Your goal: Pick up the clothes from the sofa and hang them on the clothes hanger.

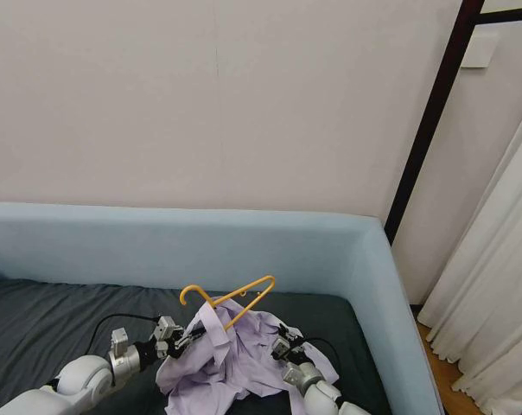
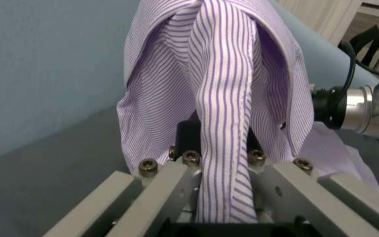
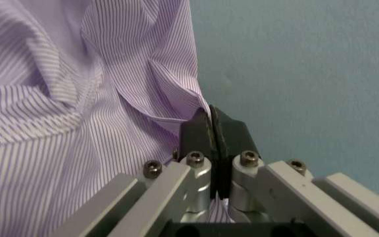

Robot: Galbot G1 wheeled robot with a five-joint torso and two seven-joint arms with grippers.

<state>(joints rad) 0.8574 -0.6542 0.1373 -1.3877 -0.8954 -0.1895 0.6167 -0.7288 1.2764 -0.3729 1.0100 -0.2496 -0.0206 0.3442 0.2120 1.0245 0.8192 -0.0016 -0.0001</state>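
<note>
Shirt (image 1: 235,367) between left end effector (image 1: 188,339) and right end effector (image 1: 283,342), each clenched on its fabric.

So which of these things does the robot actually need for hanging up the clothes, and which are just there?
Part of the job:
striped shirt
orange hanger, at the top of the shirt
blue sofa
left gripper and right gripper, each with fingers shut on the shirt

Just there:
white curtain
black frame
plain wall
</note>
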